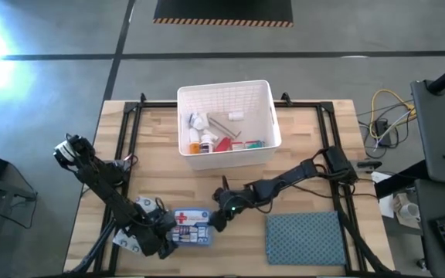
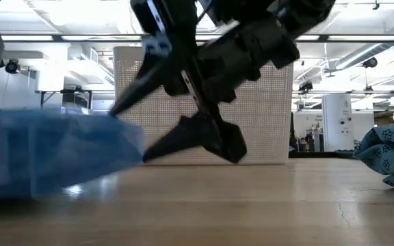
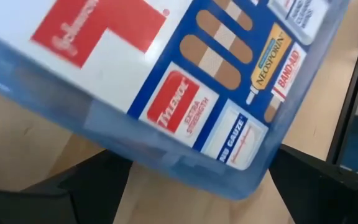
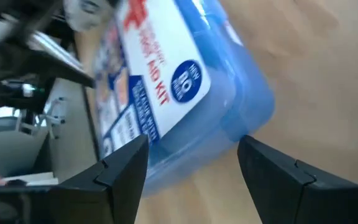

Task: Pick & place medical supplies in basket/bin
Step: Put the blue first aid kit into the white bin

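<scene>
Bright glare top-left; wrist views blurry.

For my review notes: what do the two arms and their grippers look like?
Both arms are dark, slim and jointed. The left arm has a pale grey fitting at its base end. The right arm carries black cabling and a small green light near its wrist. The right gripper has two flat, matte black, wedge-shaped fingers.

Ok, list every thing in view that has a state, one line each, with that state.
Blue plastic first-aid box with red cross: lid shut, held tilted by the right gripper, outside the basket.
White gridded plastic basket: upright, partly filled with small supplies.
Blue-grey textured cloth: spread flat on the table.
Left gripper: open, at the box's left end.
Right gripper: closed on the box's right end.
</scene>
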### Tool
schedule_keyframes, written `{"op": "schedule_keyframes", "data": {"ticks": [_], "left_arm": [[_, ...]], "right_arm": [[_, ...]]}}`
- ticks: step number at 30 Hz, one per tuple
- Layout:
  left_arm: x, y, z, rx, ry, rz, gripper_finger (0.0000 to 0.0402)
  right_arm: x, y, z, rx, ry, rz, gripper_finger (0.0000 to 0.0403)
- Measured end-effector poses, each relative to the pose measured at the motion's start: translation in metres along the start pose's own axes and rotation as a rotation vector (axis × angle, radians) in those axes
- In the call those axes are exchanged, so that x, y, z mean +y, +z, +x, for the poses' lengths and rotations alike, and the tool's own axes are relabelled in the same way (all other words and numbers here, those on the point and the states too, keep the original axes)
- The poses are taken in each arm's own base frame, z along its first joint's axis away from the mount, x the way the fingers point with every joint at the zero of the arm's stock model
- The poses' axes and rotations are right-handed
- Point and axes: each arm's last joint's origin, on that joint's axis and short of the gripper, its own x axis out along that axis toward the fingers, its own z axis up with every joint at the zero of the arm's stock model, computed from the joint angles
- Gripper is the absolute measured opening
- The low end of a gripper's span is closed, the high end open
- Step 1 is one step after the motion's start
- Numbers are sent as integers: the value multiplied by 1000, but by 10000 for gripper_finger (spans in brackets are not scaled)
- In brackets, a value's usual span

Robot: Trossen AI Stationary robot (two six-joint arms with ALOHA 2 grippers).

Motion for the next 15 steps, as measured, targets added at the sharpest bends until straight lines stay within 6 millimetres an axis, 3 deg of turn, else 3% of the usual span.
{"op": "schedule_keyframes", "data": {"ticks": [9,15], "left_arm": [[2,4,1,-39,21,-9,349],[6,11,2,-162,73,-10,349]], "right_arm": [[54,29,-37,-92,171,-146,233],[73,40,-42,-125,207,-237,233]]}}
